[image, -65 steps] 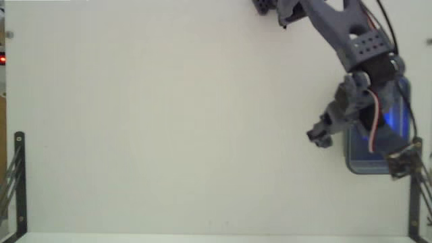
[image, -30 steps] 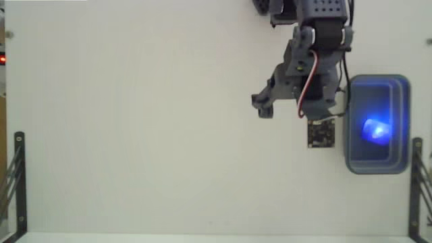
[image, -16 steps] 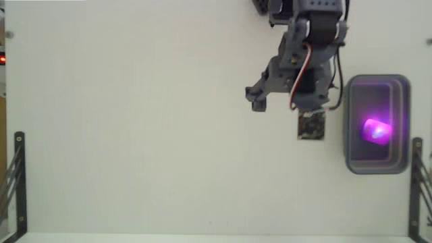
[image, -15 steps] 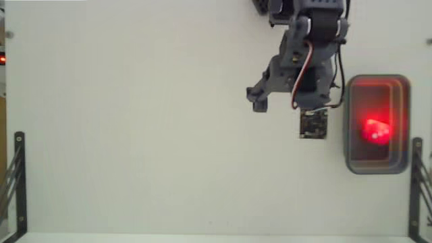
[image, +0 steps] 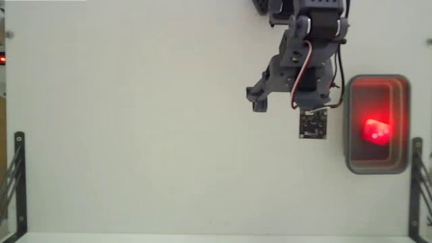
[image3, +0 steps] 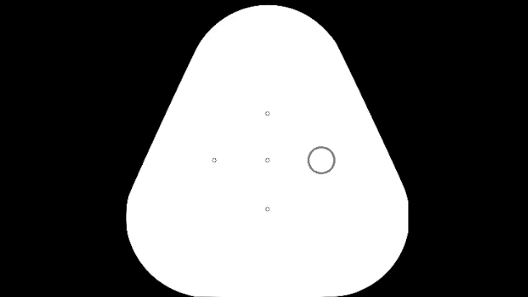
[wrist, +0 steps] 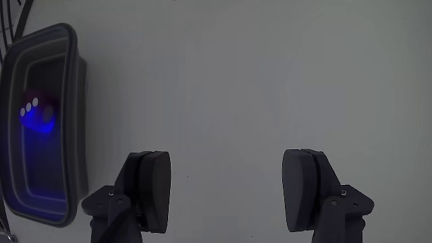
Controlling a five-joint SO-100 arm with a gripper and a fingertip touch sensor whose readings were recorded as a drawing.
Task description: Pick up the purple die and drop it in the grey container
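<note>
The purple die lies inside the grey container at the right of the fixed view, glowing red there. The wrist view shows the die glowing blue with white pips, inside the container at the left edge. My gripper hangs over bare white table, to the left of the container and apart from it. In the wrist view the gripper is open, its two fingers wide apart with nothing between them.
Black metal brackets stand at the table's lower left and lower right edges. A small red light shows at the far left. The arm's base reaches in from the top edge.
The gripper was over the container, then swung left and away from it, leaving the die inside. The die's glow went from blue to purple to red. Almost no motion in the last half second.
</note>
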